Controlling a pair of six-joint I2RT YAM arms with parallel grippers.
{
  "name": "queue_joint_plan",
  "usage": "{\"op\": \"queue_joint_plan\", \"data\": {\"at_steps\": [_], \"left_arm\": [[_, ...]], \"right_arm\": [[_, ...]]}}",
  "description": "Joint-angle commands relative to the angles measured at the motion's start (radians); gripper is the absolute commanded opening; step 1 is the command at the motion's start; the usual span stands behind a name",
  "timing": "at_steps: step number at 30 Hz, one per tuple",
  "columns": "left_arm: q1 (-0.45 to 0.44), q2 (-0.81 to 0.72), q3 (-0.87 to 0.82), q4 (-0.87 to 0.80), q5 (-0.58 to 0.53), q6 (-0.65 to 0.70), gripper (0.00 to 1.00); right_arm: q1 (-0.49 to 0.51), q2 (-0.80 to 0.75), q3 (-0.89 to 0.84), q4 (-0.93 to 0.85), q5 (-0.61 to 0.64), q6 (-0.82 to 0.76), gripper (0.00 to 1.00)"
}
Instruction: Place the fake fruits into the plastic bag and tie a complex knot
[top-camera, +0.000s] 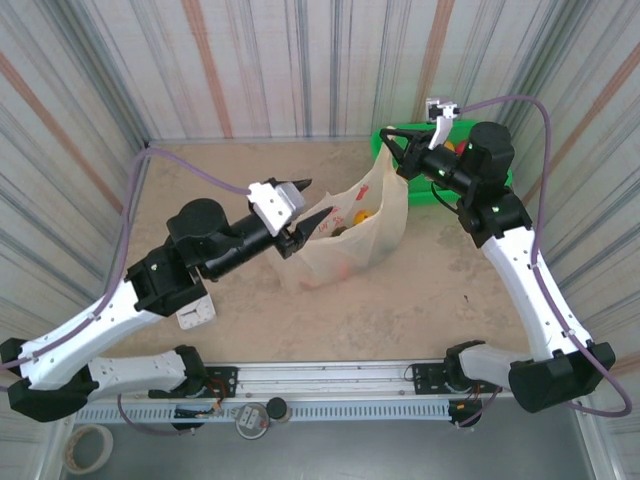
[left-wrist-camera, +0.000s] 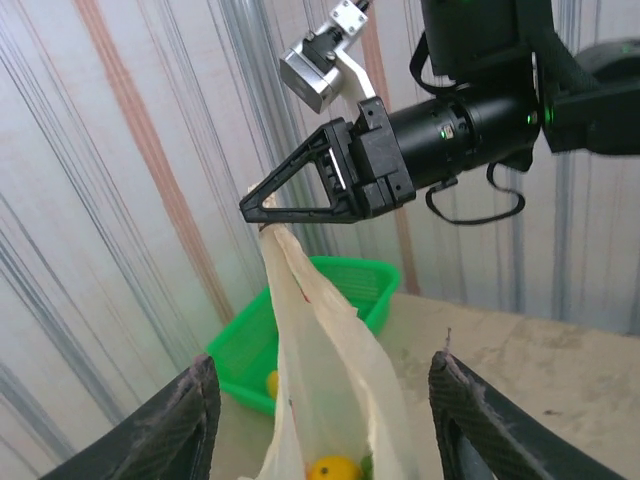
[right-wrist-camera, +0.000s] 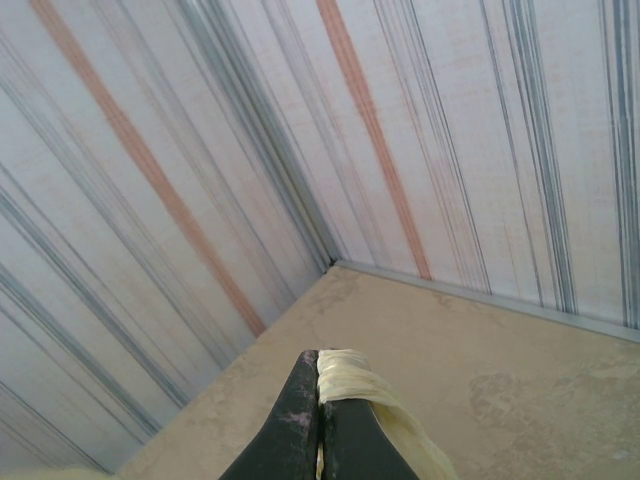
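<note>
The cream-yellow plastic bag (top-camera: 352, 240) stands mid-table, stretched up by one handle. My right gripper (top-camera: 385, 138) is shut on that handle strip (right-wrist-camera: 352, 373), which wraps over the jaw tips; the right gripper (right-wrist-camera: 318, 365) points at the far corner. In the left wrist view the bag (left-wrist-camera: 335, 360) hangs from the right gripper (left-wrist-camera: 256, 209). My left gripper (top-camera: 300, 214) is open at the bag's left rim, its fingers (left-wrist-camera: 185, 420) either side of the bag without touching it. An orange-yellow fake fruit (left-wrist-camera: 333, 468) lies inside the bag, also seen from above (top-camera: 366, 213).
A green basket (left-wrist-camera: 345, 295) sits at the back right against the wall, behind the bag, with a yellow fruit (left-wrist-camera: 271, 382) in it. From above the basket (top-camera: 425, 190) lies under the right arm. Striped walls close in three sides. A tape roll (top-camera: 88, 448) lies off the table's near left.
</note>
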Motion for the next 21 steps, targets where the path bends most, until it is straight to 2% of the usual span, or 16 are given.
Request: {"op": "queue_joint_plan", "data": {"at_steps": [1, 8, 12, 18, 21], "left_arm": [[-0.006, 0.009, -0.038, 0.069, -0.144, 0.169, 0.57], [0.025, -0.029, -0.063, 0.008, -0.096, 0.02, 0.64], [0.063, -0.092, -0.061, -0.018, -0.054, -0.073, 0.78], [0.212, -0.211, -0.038, -0.023, 0.176, -0.168, 0.88], [0.27, -0.252, -0.057, -0.008, 0.265, -0.199, 0.98]], "right_arm": [[-0.009, 0.004, 0.009, 0.049, 0.01, 0.024, 0.0], [-0.014, 0.015, 0.013, 0.039, 0.024, 0.027, 0.0], [-0.023, 0.022, 0.017, 0.037, 0.032, 0.028, 0.0], [-0.029, 0.042, 0.027, 0.026, 0.042, 0.031, 0.0], [-0.036, 0.05, 0.029, 0.026, 0.047, 0.032, 0.0]]}}
